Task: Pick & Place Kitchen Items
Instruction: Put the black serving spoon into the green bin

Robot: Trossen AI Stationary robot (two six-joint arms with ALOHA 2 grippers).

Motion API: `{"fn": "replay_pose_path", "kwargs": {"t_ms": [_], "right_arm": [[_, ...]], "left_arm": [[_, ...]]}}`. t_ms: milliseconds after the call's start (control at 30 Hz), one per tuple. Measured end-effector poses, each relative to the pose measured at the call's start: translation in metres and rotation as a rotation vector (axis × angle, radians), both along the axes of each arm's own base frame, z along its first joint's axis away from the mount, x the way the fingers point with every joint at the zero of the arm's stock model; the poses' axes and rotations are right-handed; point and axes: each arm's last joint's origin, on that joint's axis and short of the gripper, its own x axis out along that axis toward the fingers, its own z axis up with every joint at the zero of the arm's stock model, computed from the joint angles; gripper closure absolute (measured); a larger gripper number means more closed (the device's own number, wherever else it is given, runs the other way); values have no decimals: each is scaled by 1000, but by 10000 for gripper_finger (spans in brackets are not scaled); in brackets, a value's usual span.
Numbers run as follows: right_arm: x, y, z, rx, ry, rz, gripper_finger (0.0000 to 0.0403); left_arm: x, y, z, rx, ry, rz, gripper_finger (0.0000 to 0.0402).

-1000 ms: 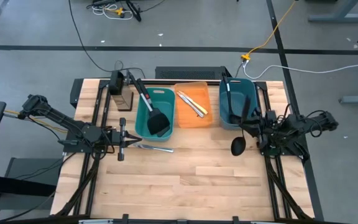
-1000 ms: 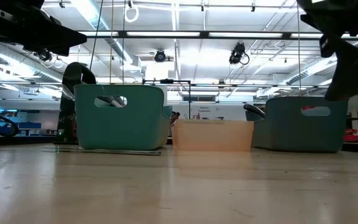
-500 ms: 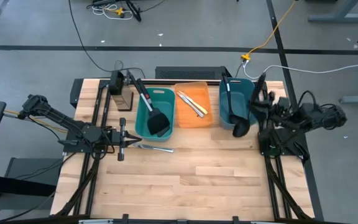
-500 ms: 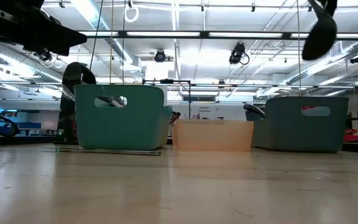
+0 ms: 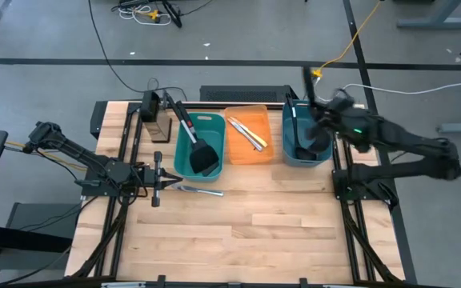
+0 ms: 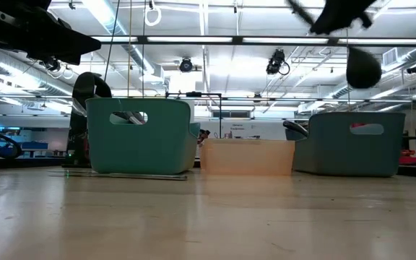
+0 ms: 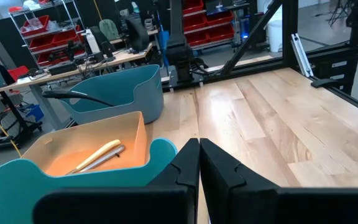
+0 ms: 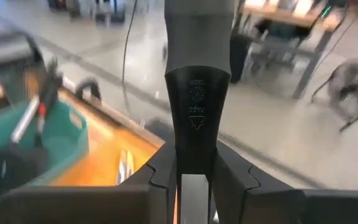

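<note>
My right gripper is shut on a black ladle, high over the right teal bin. The ladle's bowl hangs above that bin, in which another black utensil lies. The left teal bin holds black spatulas, one with a red-tipped handle. The orange bin holds small knives. A silver knife lies flat on the table. My left gripper is shut and empty beside that knife, near the left bin. My right gripper pinches the ladle's handle between its two fingers, one on each side. The handle's free end sticks out toward the far edge. The bowl hangs lower, and the ladle is lifted clear above the right teal bin.
A black box stands at the far left corner, beside the left bin. The three bins stand in a row along the far edge. Bare wooden table fills the near half.
My right gripper has risen and gone from near the table's right edge toward the far edge, turning as it went. It has carried the ladle from above the bare table to above the right teal bin. The ladle has stayed clear of the table throughout.
</note>
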Motion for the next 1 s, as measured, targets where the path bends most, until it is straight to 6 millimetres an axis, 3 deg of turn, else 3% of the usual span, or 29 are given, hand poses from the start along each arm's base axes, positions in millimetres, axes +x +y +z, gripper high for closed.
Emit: {"fn": "replay_pose_path", "kwargs": {"t_ms": [167, 433, 1000], "right_arm": [[12, -42, -39, 12, -51, 46, 331], [-6, -80, -106, 103, -54, -44, 331], [1, -115, -162, 301, 104, -211, 331]], "left_arm": [[0, 0, 0, 1, 1, 0, 386], [0, 0, -2, 7, 16, 0, 386], [0, 0, -3, 32, 26, 10, 386]]}}
